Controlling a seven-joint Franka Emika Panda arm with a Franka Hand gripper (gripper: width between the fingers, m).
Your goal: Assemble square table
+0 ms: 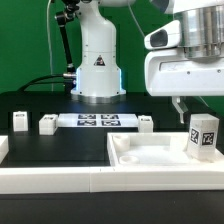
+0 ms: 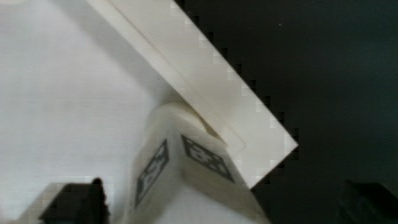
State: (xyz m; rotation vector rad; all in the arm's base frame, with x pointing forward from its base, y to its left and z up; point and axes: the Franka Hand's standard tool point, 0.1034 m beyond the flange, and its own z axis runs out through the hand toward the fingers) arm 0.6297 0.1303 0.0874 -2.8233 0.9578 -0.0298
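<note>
Black desk (image 1: 30,105) carries the work, with the arm's white base (image 1: 97,70) at the upper centre of the exterior frame, dark cables trailing at its left and a green backdrop behind. You have the square top (image 1: 150,158) lying recessed face up at the lower right. One tagged leg (image 1: 203,135) stands upright on its right-hand corner. The fingers (image 2: 71,203) stand wide either side of that leg and, in the wrist view, appear clear of it, so I judge nothing is held. Three more leg pegs (image 1: 47,125) flank the marker board (image 1: 97,121) across the middle of the frame. Step in hand, by my reading: one leg set at its corner; whether it is seated I cannot tell. Your next move calls for turning the open gripper around the leg, then closing on it again to screw it in
</note>
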